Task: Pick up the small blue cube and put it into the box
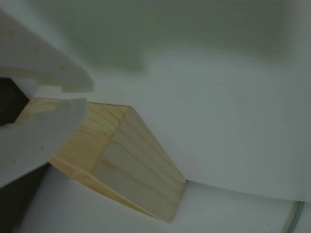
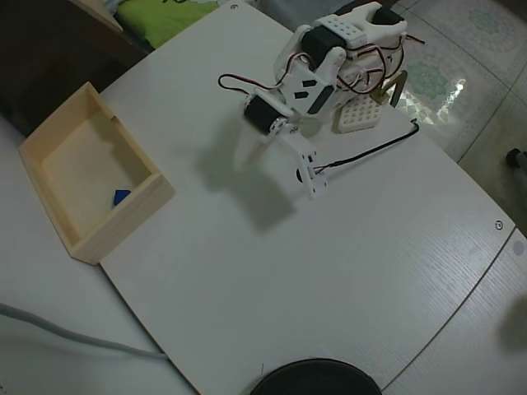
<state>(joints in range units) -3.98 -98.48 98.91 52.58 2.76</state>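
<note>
In the overhead view the small blue cube (image 2: 121, 196) lies inside the box (image 2: 140, 210), a pale wooden tray at the table's left, near its right wall. My gripper (image 2: 240, 160) hangs over the bare table to the right of the box, well apart from it, and holds nothing. In the wrist view the two white fingers (image 1: 43, 131) enter from the left, and the gripper (image 1: 86, 94) has its tips almost touching. Below them lies a corner of the box (image 1: 136, 160). The cube is hidden in this view.
A small white perforated block (image 2: 356, 115) sits by the arm's base (image 2: 354, 41) at the top, with a black cable (image 2: 370, 148) trailing across the table. A dark round object (image 2: 317, 378) lies at the bottom edge. The table's edge (image 2: 461, 313) runs diagonally at the right.
</note>
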